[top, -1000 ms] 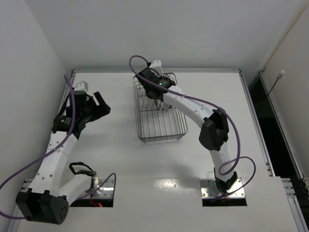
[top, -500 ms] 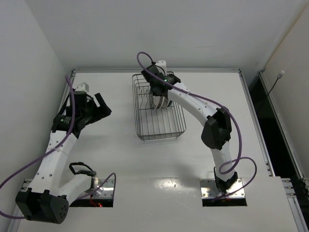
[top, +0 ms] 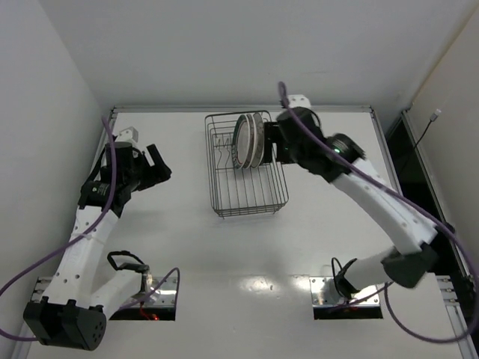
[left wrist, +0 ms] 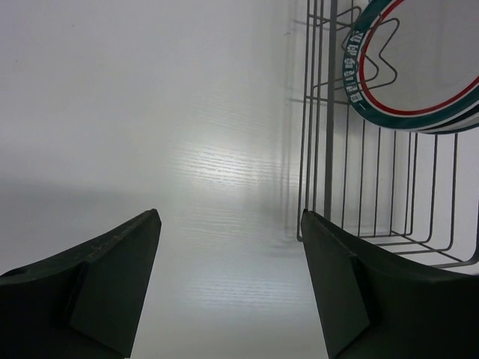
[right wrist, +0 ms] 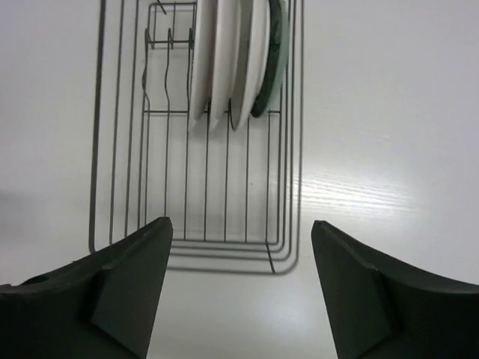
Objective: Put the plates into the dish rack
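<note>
So the white desk (top: 224, 262) takes up basically the whole overhead view, with both arms reaching out over it. The right arm (top: 374, 198) stretches to the far end of the desk, and its wrist sits just beside the right side of the dish rack (top: 251, 215). The left arm (top: 97, 217) hangs out near the left edge, well apart from the rack.

The rack is a dark wire basket lying lengthwise around the middle-far part of the desk. The plates (top: 249, 140) are all in it, standing upright on edge and packed side by side at the far end. The near stretch of the basket is just bare wire.

From the right wrist I count four plates edge-on: three white ones, plus a dark teal one nearest the rack's right wall. The left wrist catches a teal rim with a thin red ring through the wires.

Right jaws are spread wide, nothing between them. Left jaws are the same: released, only bare desk underneath.
</note>
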Controlling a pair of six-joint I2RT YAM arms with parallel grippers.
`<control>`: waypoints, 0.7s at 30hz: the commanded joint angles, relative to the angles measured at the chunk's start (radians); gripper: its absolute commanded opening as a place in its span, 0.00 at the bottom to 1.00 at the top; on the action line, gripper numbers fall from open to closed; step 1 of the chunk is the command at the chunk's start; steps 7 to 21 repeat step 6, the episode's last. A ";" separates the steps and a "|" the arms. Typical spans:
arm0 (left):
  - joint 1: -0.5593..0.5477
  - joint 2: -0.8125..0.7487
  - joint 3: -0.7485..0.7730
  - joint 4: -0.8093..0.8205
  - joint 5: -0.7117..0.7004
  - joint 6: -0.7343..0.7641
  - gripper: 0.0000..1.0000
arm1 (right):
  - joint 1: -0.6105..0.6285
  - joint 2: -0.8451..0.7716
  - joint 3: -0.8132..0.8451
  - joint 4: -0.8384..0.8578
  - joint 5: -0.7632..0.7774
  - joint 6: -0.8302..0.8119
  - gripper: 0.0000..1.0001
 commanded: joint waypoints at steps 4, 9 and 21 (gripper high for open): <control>0.011 -0.051 -0.085 0.134 -0.060 0.104 0.73 | 0.005 -0.424 -0.382 0.082 -0.159 0.027 0.78; 0.011 -0.060 -0.105 0.135 -0.082 0.105 0.73 | 0.014 -0.467 -0.392 -0.006 -0.084 0.040 0.81; 0.011 -0.060 -0.105 0.135 -0.082 0.105 0.73 | 0.014 -0.467 -0.392 -0.006 -0.084 0.040 0.81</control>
